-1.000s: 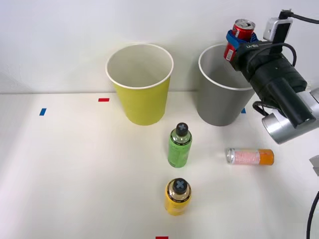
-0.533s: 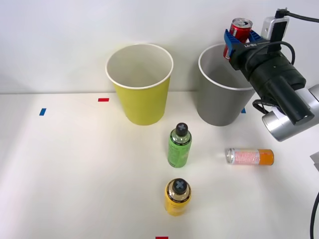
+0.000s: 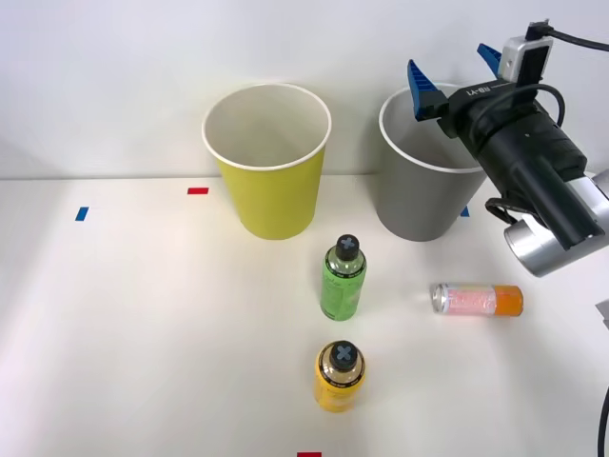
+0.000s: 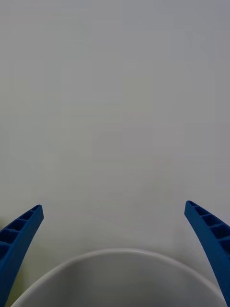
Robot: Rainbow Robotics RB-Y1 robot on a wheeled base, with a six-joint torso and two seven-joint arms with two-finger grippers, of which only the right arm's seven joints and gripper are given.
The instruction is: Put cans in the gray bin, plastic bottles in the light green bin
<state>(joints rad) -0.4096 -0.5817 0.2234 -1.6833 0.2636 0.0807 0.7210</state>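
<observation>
nearest on the white tabletop point(image 3: 143, 333), the yellow bottle point(image 3: 339, 377) stands upright with its black crossed cap facing up. just beyond it stands the green bottle point(image 3: 343, 280), also upright and black-capped, close to the yellow one but not touching. to the right of the green bottle the pink can point(image 3: 477, 300) lies on its side, silver end toward the left and orange end toward the right — well apart from both bottles. farther back stand the two bins side by side with a gap between them: the light green bin point(image 3: 269, 186) on the left, its white inside bare as far as can be seen, and the gray bin point(image 3: 419, 195) on the right. above the gray bin's far right rim hangs the right claw point(image 3: 455, 69), its blue ribbed fingers point(image 4: 19, 235) spread wide with nothing between them — in the wrist view the bin's white rim point(image 4: 120, 261) curves just beneath the two fingertips, with plain wall behind.
</observation>
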